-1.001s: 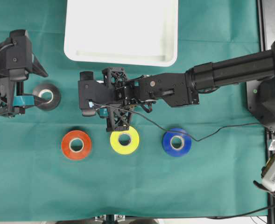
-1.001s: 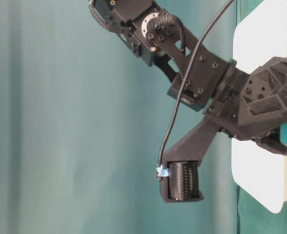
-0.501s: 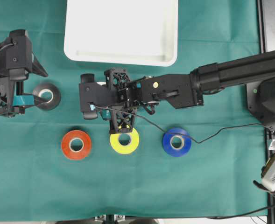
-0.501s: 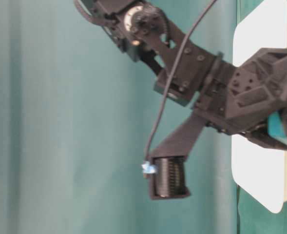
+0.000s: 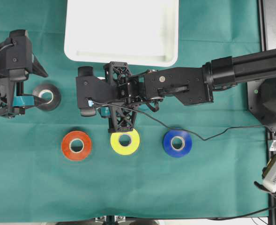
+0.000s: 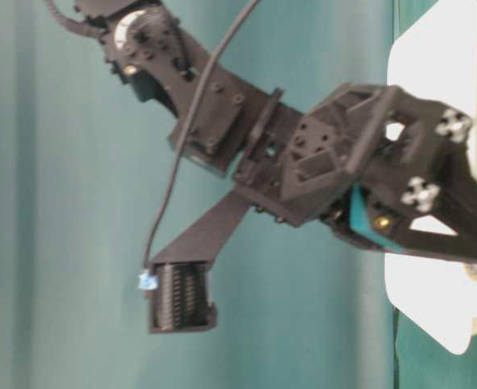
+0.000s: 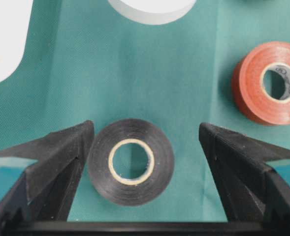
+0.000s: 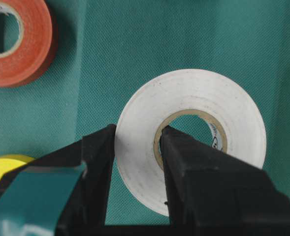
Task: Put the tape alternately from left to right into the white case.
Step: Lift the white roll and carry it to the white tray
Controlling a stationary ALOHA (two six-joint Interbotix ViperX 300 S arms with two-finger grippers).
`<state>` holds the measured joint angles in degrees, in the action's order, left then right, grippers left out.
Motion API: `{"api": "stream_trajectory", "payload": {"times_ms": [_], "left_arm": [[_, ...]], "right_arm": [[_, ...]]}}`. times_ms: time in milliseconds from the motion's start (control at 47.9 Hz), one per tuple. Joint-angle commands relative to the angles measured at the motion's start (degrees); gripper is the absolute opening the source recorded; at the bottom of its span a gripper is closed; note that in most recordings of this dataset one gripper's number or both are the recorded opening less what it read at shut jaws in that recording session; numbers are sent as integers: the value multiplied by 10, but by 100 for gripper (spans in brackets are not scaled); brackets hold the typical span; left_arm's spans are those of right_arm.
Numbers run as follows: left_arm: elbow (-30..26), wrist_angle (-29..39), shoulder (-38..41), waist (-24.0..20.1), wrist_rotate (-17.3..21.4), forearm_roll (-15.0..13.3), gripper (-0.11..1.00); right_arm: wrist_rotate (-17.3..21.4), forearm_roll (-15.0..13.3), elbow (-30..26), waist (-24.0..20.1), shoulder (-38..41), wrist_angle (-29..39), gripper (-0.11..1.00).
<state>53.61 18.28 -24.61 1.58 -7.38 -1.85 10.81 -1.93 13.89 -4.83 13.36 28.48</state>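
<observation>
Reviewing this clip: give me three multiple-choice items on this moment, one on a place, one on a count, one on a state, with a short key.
1. Where does the small black roll of electrical tape lie?
A. inside the white tray
B. on the green cloth between the left hand's open fingers
C. stacked on the orange-red roll

2. How many rolls lie in the front row of the overhead view, nearest its bottom edge?
A. one
B. three
C. five

3. What is the right hand doing?
A. clamping the wall of the white tape roll
B. hanging open over the blue roll
C. holding nothing

Key: 1 B, the left hand straddles it untouched. 2 B, the orange-red roll, yellow roll and blue roll. 3 A, one finger sits in the core, one outside.
</observation>
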Motion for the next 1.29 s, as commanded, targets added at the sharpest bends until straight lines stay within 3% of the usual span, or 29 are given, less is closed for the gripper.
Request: {"api": "stream_trajectory", "payload": {"times_ms": [0,438,1272], "left_arm": [[-8,-3,-4,2,0,1,70],[-4,-2,-4,2,0,1,70],[-2,-3,-4,2,0,1,70]], "right_arm": [[0,-1,-18,-1,-61,1,26],[1,-7,4,44,-91,23,26],[1,-7,156,183,-179,-9,26]]}}
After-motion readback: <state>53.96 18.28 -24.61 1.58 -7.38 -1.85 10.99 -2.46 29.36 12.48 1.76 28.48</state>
